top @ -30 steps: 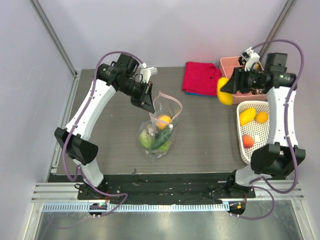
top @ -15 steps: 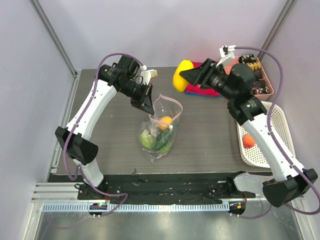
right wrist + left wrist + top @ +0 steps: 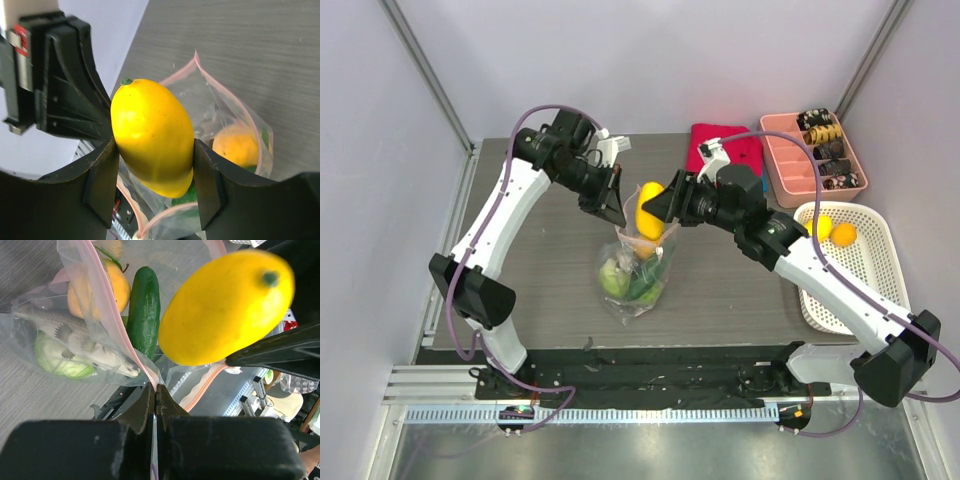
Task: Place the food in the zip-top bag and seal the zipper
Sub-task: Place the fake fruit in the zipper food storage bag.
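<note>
The clear zip-top bag (image 3: 638, 262) stands mid-table with its mouth held open upward. My left gripper (image 3: 617, 207) is shut on the bag's pink zipper strip (image 3: 107, 315) at the mouth's left edge. Inside the bag are an orange (image 3: 90, 287), a dark green cucumber (image 3: 144, 310), a green round piece (image 3: 60, 357) and a grey toy fish (image 3: 80, 342). My right gripper (image 3: 655, 205) is shut on a yellow lemon (image 3: 152, 135) and holds it just above the open mouth. The lemon also shows in the left wrist view (image 3: 225, 305).
A white basket (image 3: 865, 290) at the right holds a yellow piece (image 3: 817, 226) and an orange piece (image 3: 842, 234). A pink tray (image 3: 782, 160) with dark items stands at the back right. A folded red cloth (image 3: 750, 150) lies behind my right arm.
My right arm has swung left from the basket side, carrying the lemon over the red cloth to just above the bag's mouth. The left gripper has kept hold of the bag's edge.
</note>
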You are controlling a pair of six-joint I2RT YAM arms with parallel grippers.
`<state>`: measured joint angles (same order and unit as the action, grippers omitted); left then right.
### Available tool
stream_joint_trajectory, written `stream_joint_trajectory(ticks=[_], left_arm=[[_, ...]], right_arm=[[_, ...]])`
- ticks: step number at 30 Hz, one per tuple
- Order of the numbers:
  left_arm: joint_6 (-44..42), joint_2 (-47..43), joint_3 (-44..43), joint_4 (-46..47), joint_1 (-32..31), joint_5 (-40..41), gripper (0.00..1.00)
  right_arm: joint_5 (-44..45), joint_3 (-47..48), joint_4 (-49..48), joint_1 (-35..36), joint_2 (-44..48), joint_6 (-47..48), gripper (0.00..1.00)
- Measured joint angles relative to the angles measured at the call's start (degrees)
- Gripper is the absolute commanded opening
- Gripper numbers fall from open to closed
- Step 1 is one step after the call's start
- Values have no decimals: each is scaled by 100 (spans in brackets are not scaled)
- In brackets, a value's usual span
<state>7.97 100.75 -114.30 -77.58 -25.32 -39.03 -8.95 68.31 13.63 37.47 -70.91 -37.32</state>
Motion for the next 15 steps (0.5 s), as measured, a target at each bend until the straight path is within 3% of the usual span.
stream_joint_trajectory(ticks=[1, 2, 5, 11, 15], left_arm=[[2, 0, -4, -4, 7, -2, 0], [4, 0, -9, -4, 9, -2, 0], [7, 0, -11, -2, 13, -2, 0], [15, 0, -42, -7, 15, 0, 0], [15, 0, -94, -4, 17, -2, 0]], right_arm=[[-39, -7, 92, 13, 0, 22, 25], [-142, -7, 223, 33, 0, 59, 46], [-345, 31, 586, 90, -11, 219, 74], [-616, 938, 1626, 155, -341, 756, 88], [-658, 1650, 2140, -20, -369, 1191, 91]])
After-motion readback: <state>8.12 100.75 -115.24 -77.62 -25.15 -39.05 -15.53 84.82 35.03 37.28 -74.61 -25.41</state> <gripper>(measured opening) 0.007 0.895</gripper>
